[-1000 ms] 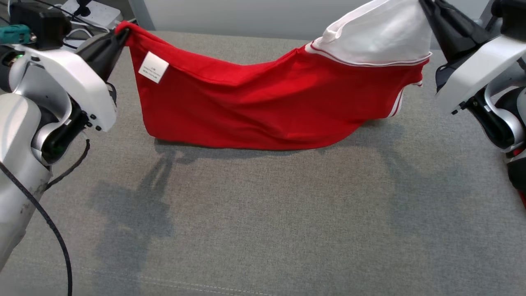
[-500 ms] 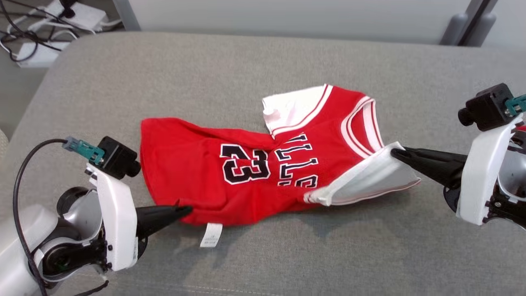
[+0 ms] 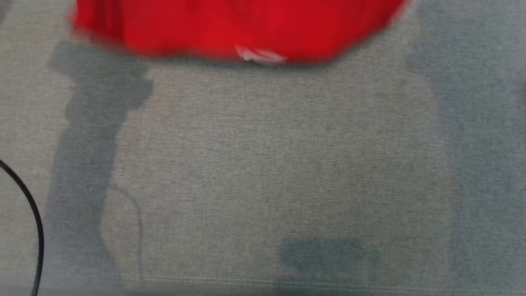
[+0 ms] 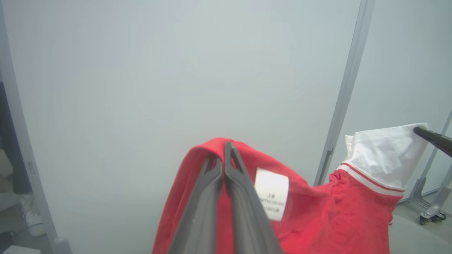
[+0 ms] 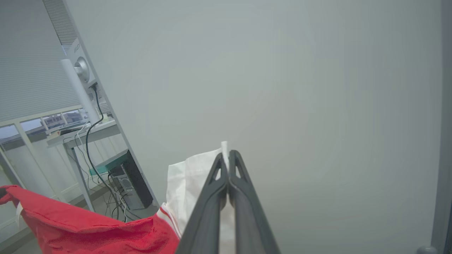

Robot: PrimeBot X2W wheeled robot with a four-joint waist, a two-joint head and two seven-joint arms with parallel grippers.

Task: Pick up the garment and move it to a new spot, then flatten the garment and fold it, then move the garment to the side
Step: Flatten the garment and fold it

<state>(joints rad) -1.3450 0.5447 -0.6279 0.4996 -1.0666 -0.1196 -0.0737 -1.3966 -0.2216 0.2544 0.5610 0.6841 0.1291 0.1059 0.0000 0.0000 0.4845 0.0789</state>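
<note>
The garment (image 3: 230,28) is a red jersey with white sleeves. In the blurred head view its lower edge hangs at the top, above the grey cushion (image 3: 263,164). My left gripper (image 4: 226,144) is shut on the garment's red hem (image 4: 317,218), beside a white label (image 4: 271,194). My right gripper (image 5: 227,153) is shut on a white sleeve (image 5: 190,183), with the red cloth (image 5: 88,229) sagging away to the left. In the left wrist view the sleeve (image 4: 385,155) is pinched at its far corner by the right gripper's dark fingers (image 4: 432,137). The cloth spans between both grippers, in the air.
A black cable (image 3: 28,205) curves over the cushion's left side, and a stitched seam (image 3: 263,281) runs near its front edge. A pale wall (image 4: 176,70) with a metal post (image 4: 346,88) stands behind. A desk with cables and a computer (image 5: 116,183) is off to one side.
The head camera has swung and blurred, and both grippers have left its picture. The garment lay on the cushion half a second ago; now it hangs lifted between both shut grippers.
</note>
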